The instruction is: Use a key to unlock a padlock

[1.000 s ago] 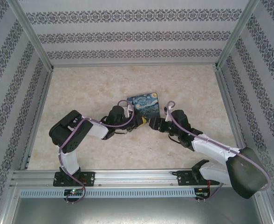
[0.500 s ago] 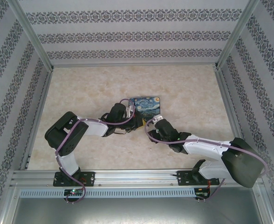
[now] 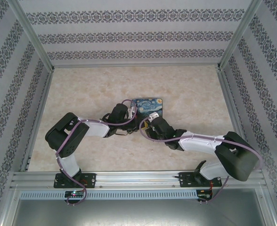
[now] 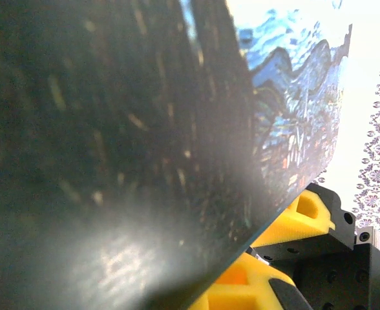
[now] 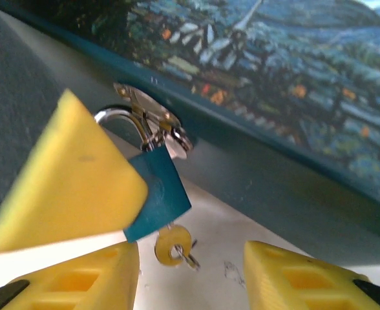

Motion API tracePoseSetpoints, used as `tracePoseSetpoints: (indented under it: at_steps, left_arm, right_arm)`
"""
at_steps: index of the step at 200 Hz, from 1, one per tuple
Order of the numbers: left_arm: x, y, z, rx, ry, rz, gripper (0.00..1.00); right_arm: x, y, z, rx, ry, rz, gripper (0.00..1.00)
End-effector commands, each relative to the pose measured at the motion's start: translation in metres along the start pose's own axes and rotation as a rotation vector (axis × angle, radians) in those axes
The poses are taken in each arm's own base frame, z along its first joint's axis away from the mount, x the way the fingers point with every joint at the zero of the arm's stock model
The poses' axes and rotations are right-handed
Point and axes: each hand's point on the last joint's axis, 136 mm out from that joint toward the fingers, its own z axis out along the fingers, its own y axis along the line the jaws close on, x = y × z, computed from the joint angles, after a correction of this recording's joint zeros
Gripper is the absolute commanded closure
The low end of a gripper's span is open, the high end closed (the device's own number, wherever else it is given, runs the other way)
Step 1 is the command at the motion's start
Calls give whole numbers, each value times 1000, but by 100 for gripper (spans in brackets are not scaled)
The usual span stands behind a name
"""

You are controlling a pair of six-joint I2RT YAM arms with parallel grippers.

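Jaws of the right gripper stand apart, grasping nothing. Their yellow fingertips flank the small brass-coloured metal key, which hangs just below the front wall of the blue-and-yellow night-sky printed box and appears seated in the underside of the tiny padlock with the teal-blue body and thin steel shackle. That shackle is hooked through a small silver hasp on the box's front wall, so the padlock dangles tilted against the box. The left gripper, at the box's near-left corner, is clenched; a blunt yellow wedge overlapping the padlock's left edge is probably one of its fingers, though whether it pinches the padlock I cannot tell. The step in hand looks like taking the key's round head to turn it. The key sits nearer one finger than the other, so the gripper should centre on it, close on the flat of the head, and twist about the key's own axis without dragging the padlock sideways. In the way are the wedge crowding the padlock, the box wall just behind, and a small wire ring on the key head that could snag. Around the box lies beige marbled tabletop, fenced by aluminium rails and patterned wallpaper.
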Motion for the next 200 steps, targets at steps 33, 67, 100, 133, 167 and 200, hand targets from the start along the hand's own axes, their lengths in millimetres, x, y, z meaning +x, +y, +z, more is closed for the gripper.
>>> tracePoseSetpoints:
  at_steps: [33,67,100,133,167,200]
  left_arm:
    - [-4,-20,-6,50,13,48,100]
    - [-2,-19,-5,50,20,46,100]
    - [-1,-18,-5,52,28,45,100]
    - [2,-15,-6,43,36,45,100]
    - [1,-12,-6,22,32,46,100]
    - [3,-3,-6,-16,34,52,100]
  right_arm:
    - [-20,4,7,27,-34,-34,60]
    - [-31,5,7,23,-48,-35,74]
    - [-40,9,5,-26,-56,0,92]
    - [-43,11,-2,-142,-67,97,100]
    - [-40,12,-18,-232,-78,174,55]
    - [-33,1,-30,-264,-99,315,39]
